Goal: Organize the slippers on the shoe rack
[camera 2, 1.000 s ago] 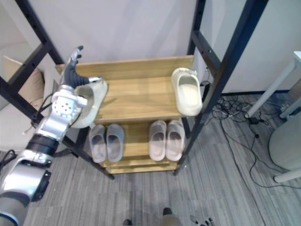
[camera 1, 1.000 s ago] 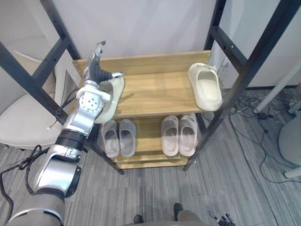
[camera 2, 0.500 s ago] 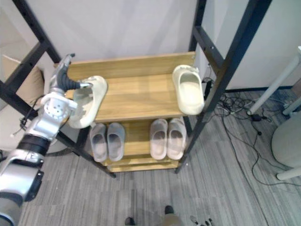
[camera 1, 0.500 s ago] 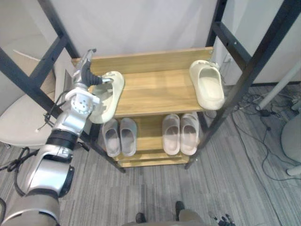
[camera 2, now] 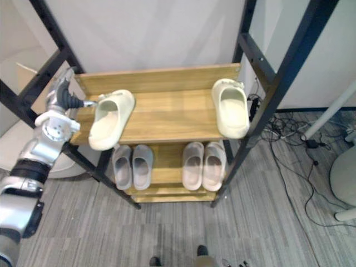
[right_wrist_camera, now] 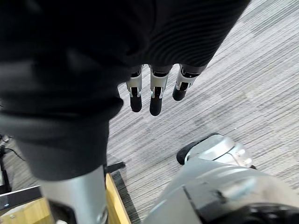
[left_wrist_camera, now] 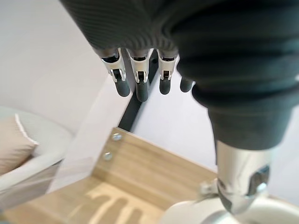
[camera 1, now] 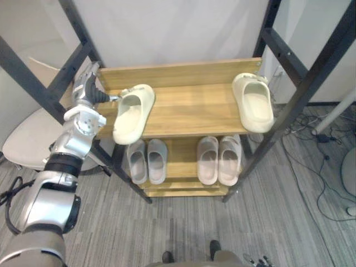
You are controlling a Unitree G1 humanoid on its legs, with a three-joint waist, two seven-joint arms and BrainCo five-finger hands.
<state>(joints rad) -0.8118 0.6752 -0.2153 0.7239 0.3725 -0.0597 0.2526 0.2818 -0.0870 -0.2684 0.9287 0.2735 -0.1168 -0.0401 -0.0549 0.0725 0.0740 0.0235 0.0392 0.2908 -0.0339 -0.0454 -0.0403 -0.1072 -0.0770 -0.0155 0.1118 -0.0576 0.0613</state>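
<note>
A cream slipper (camera 1: 132,113) lies slanted at the left end of the wooden rack's top shelf (camera 1: 189,105), its near end hanging over the front edge. My left hand (camera 1: 88,93) is just left of it, open, fingers (left_wrist_camera: 140,79) pointing forward and the thumb tip at the slipper's rim (left_wrist_camera: 187,214). The matching cream slipper (camera 1: 255,103) lies at the shelf's right end. On the lower shelf stand a grey pair (camera 1: 147,161) and a pinkish pair (camera 1: 218,159). My right hand (right_wrist_camera: 156,100) hangs open over the carpet, holding nothing.
Black metal frame bars (camera 1: 50,94) slant past both ends of the rack, one close to my left arm. A white cushioned chair (camera 1: 25,142) stands at the left. Cables (camera 1: 320,139) and a white leg (camera 1: 334,114) lie at the right.
My left hand has drawn off to the left of the left cream slipper, leaving it on the shelf. The camera has shifted too.
</note>
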